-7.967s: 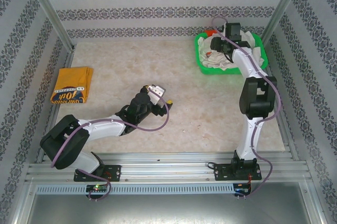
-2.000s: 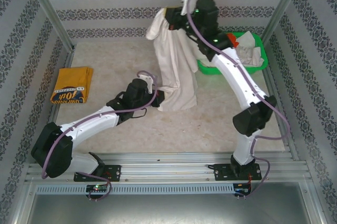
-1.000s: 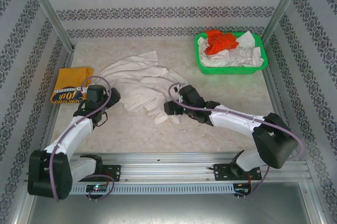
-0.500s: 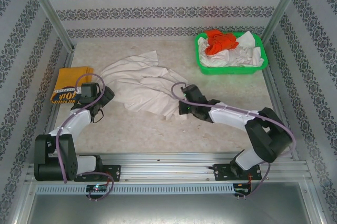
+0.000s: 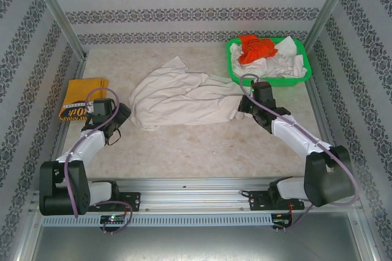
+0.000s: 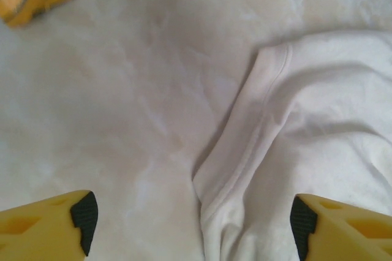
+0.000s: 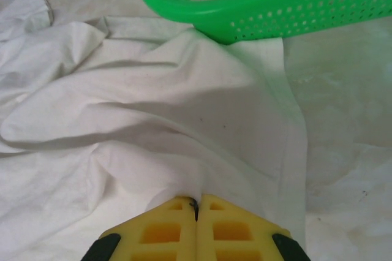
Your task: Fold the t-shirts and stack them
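Shirt (image 5: 180, 95) (white, rumpled) lies on the worktop (image 5: 202, 144) left of the basket (image 5: 269, 81). Right claw (image 7: 196, 201) is clenched on its edge nearest the basket; left claw (image 6: 193, 218), released, sits at the far edge.

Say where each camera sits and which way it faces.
Top external: overhead behind the bases, looking down on left arm, right arm, white t-shirt, green basket.
Left wrist: faces down past the open left end effector onto its hem.
Right wrist: faces past the right end effector, shut on cloth, toward basket.
All share the t-shirt.
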### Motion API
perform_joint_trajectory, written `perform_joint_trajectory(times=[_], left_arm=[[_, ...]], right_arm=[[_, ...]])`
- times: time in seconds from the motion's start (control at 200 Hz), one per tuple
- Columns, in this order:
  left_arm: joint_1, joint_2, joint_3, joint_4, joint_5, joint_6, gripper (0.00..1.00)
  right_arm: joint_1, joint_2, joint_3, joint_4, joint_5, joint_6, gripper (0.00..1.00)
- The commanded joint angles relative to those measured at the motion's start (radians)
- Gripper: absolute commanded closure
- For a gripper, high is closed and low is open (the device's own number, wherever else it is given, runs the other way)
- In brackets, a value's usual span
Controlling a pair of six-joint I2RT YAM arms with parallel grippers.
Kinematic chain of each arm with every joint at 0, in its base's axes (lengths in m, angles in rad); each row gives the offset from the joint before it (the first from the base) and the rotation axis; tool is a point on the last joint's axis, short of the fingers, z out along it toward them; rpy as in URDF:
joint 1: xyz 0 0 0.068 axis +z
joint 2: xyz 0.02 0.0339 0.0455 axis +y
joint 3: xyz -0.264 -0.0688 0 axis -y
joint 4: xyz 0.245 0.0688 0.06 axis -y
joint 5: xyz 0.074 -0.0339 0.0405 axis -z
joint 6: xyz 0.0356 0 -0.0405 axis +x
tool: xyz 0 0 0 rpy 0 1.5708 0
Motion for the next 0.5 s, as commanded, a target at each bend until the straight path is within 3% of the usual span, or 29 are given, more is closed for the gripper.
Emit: perform_joint_trajectory(times=[0.0, 0.21, 0.405, 0.495], left_arm=[[-0.028, 0.029, -0.035, 0.036, 0.080, -0.098, 0.24], [-0.084, 0.099, -0.067, 0.159, 0.115, -0.196, 0.46], [-0.085, 0.211, -0.035, 0.248, 0.167, -0.233, 0.50], [-0.084, 0.264, -0.026, 0.317, 0.192, -0.264, 0.60]], right_arm=[[-0.004, 0.032, 0.030, -0.013, -0.031, -0.006, 1.00], [-0.004, 0.074, 0.030, 0.021, -0.071, 0.022, 1.00], [-0.005, 0.082, 0.026, 0.022, -0.074, 0.024, 1.00], [-0.005, 0.079, 0.027, 0.019, -0.069, 0.020, 1.00]])
